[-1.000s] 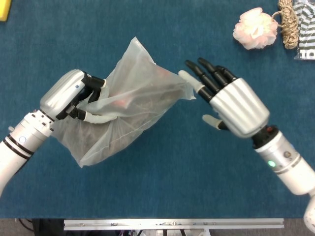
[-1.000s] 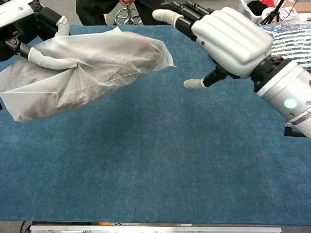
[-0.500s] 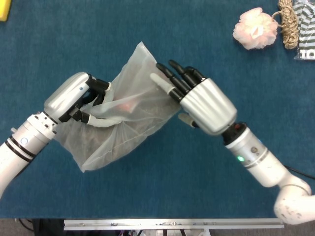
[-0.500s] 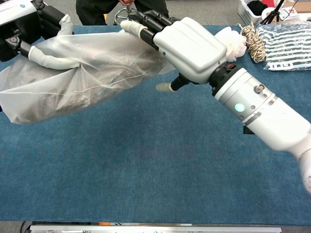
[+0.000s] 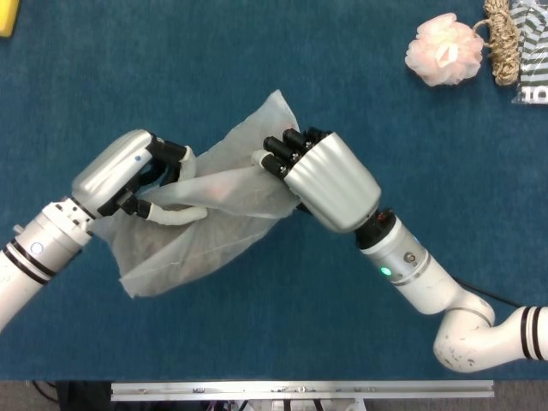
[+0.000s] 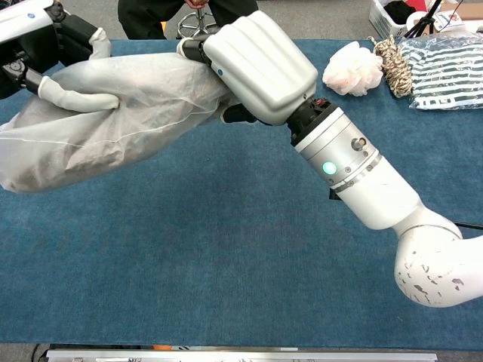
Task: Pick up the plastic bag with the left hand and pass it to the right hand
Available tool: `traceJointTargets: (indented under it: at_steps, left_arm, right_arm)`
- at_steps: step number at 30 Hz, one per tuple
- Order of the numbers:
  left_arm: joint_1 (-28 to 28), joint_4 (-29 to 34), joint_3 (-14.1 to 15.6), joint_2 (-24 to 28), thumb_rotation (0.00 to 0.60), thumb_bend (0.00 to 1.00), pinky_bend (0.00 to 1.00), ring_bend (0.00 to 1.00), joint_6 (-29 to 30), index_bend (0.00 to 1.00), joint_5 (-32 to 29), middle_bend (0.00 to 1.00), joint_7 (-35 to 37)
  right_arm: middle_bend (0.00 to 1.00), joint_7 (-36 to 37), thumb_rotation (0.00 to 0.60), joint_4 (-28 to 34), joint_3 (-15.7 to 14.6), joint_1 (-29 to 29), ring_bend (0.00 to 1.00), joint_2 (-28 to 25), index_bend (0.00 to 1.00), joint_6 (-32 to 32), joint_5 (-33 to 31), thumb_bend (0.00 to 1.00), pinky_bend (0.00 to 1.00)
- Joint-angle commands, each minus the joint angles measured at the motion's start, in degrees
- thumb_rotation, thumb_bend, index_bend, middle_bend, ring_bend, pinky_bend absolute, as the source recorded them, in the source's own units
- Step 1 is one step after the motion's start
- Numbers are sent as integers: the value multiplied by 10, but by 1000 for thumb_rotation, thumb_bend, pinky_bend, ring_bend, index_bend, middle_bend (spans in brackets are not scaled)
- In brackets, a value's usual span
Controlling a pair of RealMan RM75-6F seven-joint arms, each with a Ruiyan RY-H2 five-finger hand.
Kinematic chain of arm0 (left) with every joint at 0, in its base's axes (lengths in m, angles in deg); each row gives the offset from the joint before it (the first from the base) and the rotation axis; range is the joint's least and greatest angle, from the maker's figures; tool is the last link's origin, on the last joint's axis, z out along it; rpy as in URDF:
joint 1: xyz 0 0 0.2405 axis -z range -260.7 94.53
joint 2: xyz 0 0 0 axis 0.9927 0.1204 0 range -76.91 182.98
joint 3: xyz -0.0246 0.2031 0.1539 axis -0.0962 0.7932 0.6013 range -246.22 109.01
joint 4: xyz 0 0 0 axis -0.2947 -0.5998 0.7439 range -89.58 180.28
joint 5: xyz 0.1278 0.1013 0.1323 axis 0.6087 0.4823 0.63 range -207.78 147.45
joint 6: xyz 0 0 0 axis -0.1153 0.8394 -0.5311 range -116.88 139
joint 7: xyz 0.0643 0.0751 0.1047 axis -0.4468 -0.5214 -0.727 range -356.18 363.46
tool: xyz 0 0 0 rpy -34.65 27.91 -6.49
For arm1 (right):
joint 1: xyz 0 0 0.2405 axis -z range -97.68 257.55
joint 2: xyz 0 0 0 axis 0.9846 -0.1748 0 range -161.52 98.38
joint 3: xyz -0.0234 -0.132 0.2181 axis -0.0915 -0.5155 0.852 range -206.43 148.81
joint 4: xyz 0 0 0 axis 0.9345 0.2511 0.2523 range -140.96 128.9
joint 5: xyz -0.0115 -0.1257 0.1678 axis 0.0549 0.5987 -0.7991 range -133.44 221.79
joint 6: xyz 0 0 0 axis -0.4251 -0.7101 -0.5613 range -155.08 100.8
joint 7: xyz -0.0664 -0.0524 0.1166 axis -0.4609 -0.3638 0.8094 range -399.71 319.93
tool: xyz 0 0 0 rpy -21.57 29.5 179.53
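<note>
head view shows the plastic bag [image 5: 201, 223] lifted off the blue table [image 5: 257, 342] and stretched in the air between the two arms, so the pick-up part of the task looks done. the left robot hand [image 5: 128, 175] grips the bag's left portion, with its pale fingers [image 5: 171, 212] wrapped across the film and the bag's loose end hanging below it. the right robot hand [image 5: 312, 175] sits at the bag's upper right end with its dark fingers curled down onto the film; in the chest view the right robot hand [image 6: 256, 64] covers that end of the plastic bag [image 6: 113, 128] and a thumb tip shows underneath, so it appears to be clamped on the bag, though the contact itself is partly hidden. both hands hold the bag at once, so the pass is judged to be midway: what remains is for the left robot hand to let go and for the right to carry the bag alone. a pink bath puff [image 5: 443, 50] lies well apart at the table's far right
</note>
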Motion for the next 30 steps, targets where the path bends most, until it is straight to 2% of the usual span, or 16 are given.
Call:
traceJointTargets:
  at_steps: [1,6,9,12,18,22,30]
  left_arm:
    - [-4,-6,4,5,600,404,898,635,1,571,0,685,-3]
    - [-14,-22,9,14,600,361,786,498,7,425,-4,551,-10]
    - [-18,-31,13,22,600,350,733,442,4,371,-7,488,-8]
    - [-18,-38,18,33,600,325,589,305,-6,280,-8,341,0]
    - [-22,-53,22,46,600,297,360,117,-20,167,-21,148,-5]
    - [-26,-66,19,47,600,297,320,82,-26,147,-39,109,-6]
    - [-34,-88,12,47,600,297,311,80,-37,147,-67,108,-4]
  right_arm:
    - [731,14,600,-9,-9,1,724,-2,795,13,11,756,881]
    - [743,32,600,-10,-17,10,738,-16,809,30,20,760,896]
    - [744,39,600,-7,-22,15,739,-30,809,39,26,760,897]
    - [744,46,600,-2,-29,21,739,-46,810,46,32,760,897]
    - [744,60,600,10,-43,39,739,-83,810,74,52,756,897]
    - [744,67,600,24,-49,53,740,-111,810,95,64,755,897]
    - [744,88,600,47,-63,89,740,-164,810,143,84,750,897]
